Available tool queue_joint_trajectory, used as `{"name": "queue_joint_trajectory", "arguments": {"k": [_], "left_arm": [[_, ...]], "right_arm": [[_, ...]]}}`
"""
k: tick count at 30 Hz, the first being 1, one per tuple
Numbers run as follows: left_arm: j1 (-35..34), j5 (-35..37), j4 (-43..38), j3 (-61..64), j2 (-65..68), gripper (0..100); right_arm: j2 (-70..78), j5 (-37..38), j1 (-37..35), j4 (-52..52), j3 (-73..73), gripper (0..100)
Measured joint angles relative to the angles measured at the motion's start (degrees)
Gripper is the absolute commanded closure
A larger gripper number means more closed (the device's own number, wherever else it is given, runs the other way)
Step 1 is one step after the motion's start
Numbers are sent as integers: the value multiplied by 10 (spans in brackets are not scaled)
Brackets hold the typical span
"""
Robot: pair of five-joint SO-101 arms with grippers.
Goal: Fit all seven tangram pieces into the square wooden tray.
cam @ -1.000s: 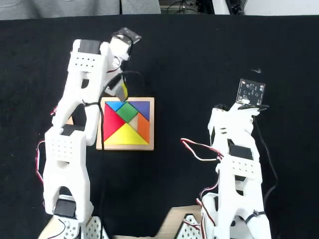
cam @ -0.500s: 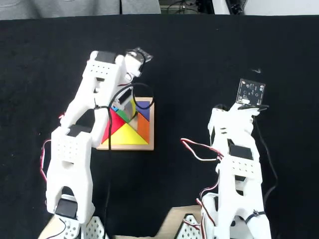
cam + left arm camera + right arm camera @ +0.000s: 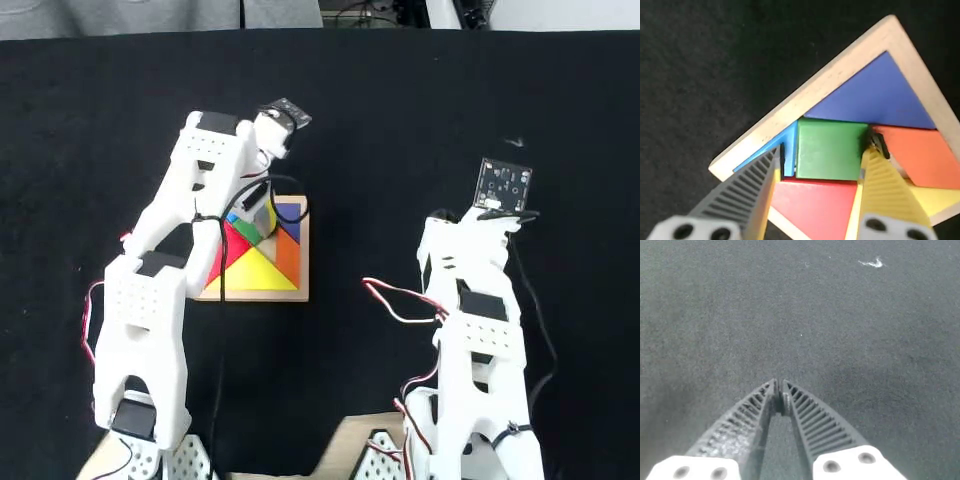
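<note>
With the left end effector (image 3: 826,152) spread apart astride the green square (image 3: 830,150), which lies flat inside the square wooden tray (image 3: 790,107) near its rim, a careless squeeze or lift risks prying that square or the neighbouring light blue triangle (image 3: 765,151) out of the tray.

Left arm (image 3: 196,196) hides tray (image 3: 304,262) far-left corner, pieces beneath

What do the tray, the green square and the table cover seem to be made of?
Tray: pale unpainted wood, with faint grain showing. Green square: probably wood, painted smooth green, with a soft sheen. Table cover: black cloth, maybe felt, matte and fuzzy.
</note>
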Motion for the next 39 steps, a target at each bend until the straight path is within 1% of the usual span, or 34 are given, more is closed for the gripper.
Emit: {"name": "queue_joint_trajectory", "arguments": {"k": [6,19,30,37,39], "left_arm": [[23,-5,-4,20,-4,745],[20,-6,-4,19,-4,745],[-11,-4,89,-83,0,745],[-16,-3,92,-84,0,745],[-13,-3,91,-74,0,762]], "right_arm": [[0,0,0,0,0,984],[0,0,0,0,0,984],[0,0,0,0,0,984],[0,0,0,0,0,984],[0,0,0,0,0,984]]}}
